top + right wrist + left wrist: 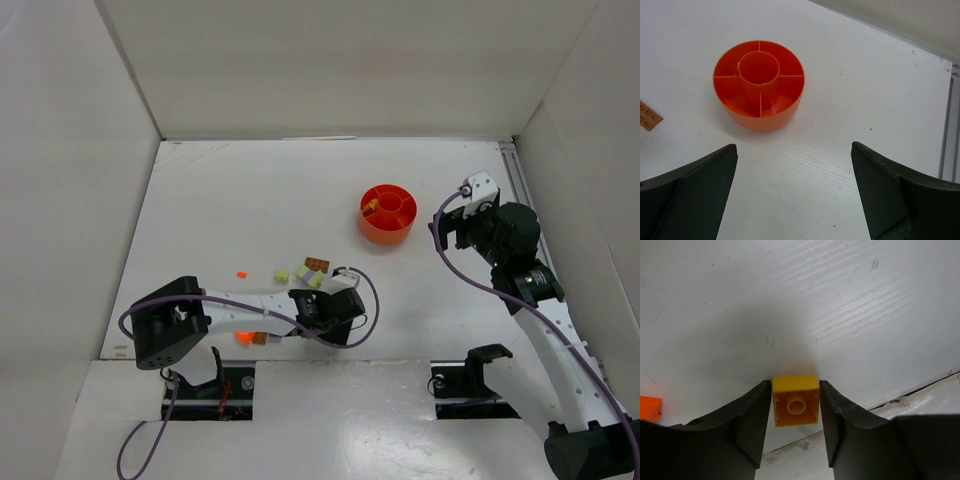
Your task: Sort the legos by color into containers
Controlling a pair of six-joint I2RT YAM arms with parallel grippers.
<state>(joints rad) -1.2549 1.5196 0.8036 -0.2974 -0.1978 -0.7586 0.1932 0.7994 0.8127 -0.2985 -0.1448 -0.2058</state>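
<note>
My left gripper (795, 405) is shut on a yellow lego (795, 400), hollow underside towards the camera, just above the white table near its front edge. In the top view this gripper (322, 312) sits just below a small cluster of legos: pale yellow-green ones (303, 273) and a brown-orange one (317, 265). The round orange-red container (388, 213), with a centre hub and dividers, holds a small brick (371, 208). My right gripper (795, 185) is open and empty, a short way to the right of the container (759, 85).
A tiny orange lego (241, 273) lies left of the cluster. Another orange one (243, 338) and a brown one (260, 339) lie under the left arm; an orange one (650, 408) shows at the left wrist view's edge. White walls enclose the table.
</note>
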